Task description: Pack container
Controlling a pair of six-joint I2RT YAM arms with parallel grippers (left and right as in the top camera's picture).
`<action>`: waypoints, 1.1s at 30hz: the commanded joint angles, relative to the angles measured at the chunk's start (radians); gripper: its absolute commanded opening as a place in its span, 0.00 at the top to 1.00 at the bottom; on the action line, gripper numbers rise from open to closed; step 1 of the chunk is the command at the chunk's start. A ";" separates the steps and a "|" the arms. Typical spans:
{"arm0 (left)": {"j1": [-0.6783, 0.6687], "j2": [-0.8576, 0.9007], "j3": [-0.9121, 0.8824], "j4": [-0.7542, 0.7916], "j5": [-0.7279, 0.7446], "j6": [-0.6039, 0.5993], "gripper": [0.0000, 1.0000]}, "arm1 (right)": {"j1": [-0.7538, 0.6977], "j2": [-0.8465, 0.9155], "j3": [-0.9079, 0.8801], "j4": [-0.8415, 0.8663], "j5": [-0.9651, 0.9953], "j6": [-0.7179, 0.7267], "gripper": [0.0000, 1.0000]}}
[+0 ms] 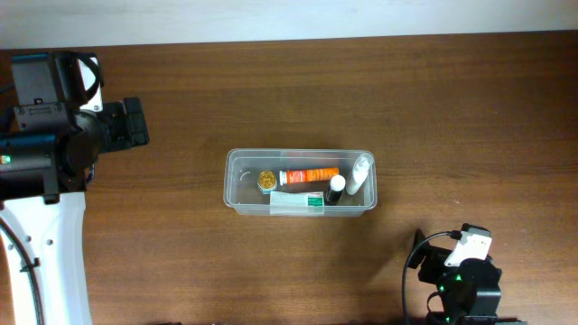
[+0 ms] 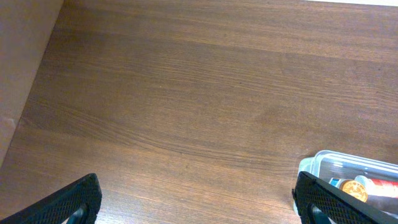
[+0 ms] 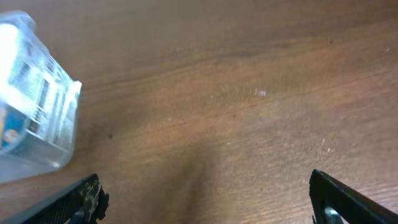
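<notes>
The clear plastic container (image 1: 237, 185) sits at the table's middle. Inside lie a gold round item (image 1: 266, 181), an orange tube (image 1: 310, 173), a green and white box (image 1: 298, 202), a white-capped black bottle and a white bottle (image 1: 359, 171). My left gripper (image 2: 196, 202) is open and empty over bare wood, far left of the container, whose corner (image 2: 323, 163) shows at the lower right of the left wrist view. My right gripper (image 3: 205, 199) is open and empty near the front right; the container's end (image 3: 59, 137) shows at the left of the right wrist view.
The brown wooden table (image 1: 452, 108) spreads all round the container. A pale wall (image 1: 271, 18) runs along the back edge. The left arm's white base (image 1: 45, 262) stands at the front left, the right arm's base (image 1: 461, 280) at the front right.
</notes>
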 commanded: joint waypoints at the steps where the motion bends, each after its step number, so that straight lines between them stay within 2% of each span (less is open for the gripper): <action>1: 0.002 -0.006 0.012 0.002 0.003 -0.013 0.01 | 0.008 -0.013 -0.036 0.006 -0.006 -0.004 0.02; 24: -0.001 -0.005 0.012 0.001 0.003 -0.013 0.01 | 0.008 -0.013 -0.039 0.018 -0.006 -0.004 0.02; 33: -0.038 -0.071 0.011 -0.002 0.003 -0.013 0.01 | 0.008 -0.013 -0.039 0.018 -0.006 -0.004 0.02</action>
